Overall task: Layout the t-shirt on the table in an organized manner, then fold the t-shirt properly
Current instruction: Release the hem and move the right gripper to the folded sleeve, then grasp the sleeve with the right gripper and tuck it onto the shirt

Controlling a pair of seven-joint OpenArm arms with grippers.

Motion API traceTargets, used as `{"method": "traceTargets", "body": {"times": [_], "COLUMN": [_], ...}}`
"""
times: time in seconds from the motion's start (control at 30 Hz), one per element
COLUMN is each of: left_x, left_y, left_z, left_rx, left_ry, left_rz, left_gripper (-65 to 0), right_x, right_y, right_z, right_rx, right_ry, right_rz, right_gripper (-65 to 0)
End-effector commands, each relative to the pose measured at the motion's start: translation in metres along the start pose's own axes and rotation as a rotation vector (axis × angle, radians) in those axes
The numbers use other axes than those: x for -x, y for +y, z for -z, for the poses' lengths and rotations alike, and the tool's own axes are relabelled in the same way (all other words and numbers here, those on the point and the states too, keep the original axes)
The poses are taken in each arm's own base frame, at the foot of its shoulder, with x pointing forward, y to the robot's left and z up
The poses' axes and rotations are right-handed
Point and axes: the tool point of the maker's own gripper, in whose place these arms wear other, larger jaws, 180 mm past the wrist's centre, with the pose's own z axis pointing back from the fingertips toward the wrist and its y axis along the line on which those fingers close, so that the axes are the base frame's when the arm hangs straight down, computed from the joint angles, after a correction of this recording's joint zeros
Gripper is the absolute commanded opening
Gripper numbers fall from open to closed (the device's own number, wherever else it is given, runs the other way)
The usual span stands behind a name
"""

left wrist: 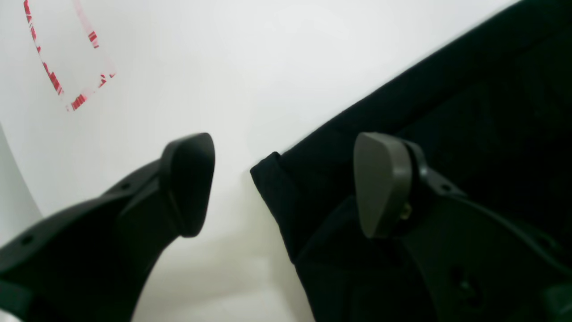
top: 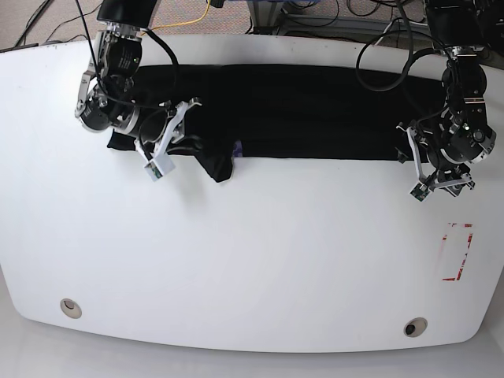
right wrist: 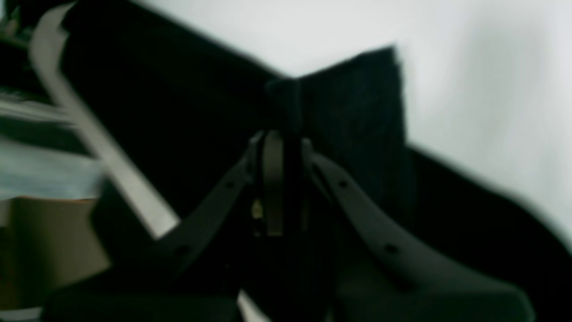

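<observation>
Right tool: fingers pressed together, pinching a fold of the t-shirt at their tips; cloth rises in a peak above the tips in the right wrist view, which is blurred. In the base view this tool sits at upper left, over the shirt's left end, where the fabric bunches and a lobe hangs toward the lower edge.

Left tool: fingers spread wide, nothing gripped between them. One finger lies over the t-shirt, the other over white surface; the cloth's corner lies just inside the gap. In the base view it is at the shirt's right end.

T-shirt: long black band across the upper table. Red tape rectangle lower right, apart from it.
</observation>
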Motion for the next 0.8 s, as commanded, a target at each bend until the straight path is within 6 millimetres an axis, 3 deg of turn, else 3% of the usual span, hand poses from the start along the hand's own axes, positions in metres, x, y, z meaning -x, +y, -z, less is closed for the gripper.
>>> {"method": "traceTargets", "body": {"times": [0.0, 0.47, 0.53, 0.6, 0.77], "left_x": [-0.011, -0.008, -0.008, -0.008, -0.008], "left_y": [0.01, 0.007, 0.007, 0.007, 0.007], "left_z": [-0.006, -0.005, -0.005, -0.005, -0.005], "left_rx": [-0.025, -0.02, -0.02, -0.02, -0.019], "left_ry": [-0.034, -0.028, -0.028, -0.028, -0.028], "left_rz": [0.013, 0.012, 0.012, 0.012, 0.013], "left_gripper": [-20.4, -20.4, -20.4, -20.4, -20.4], "right_x": [-0.001, 0.033, 0.038, 0.041, 0.041], "right_y": [0.008, 0.027, 0.028, 0.028, 0.026], "right_z": [-0.009, -0.026, -0.027, -0.027, -0.028], "right_rx": [-0.041, -0.147, -0.149, -0.149, -0.142], "right_ry": [-0.036, -0.021, -0.006, 0.008, 0.002], "right_rz": [0.003, 0.097, 0.103, 0.102, 0.109], "right_gripper": [-60.9, -59.9, -56.1, -47.7, -21.6]}}
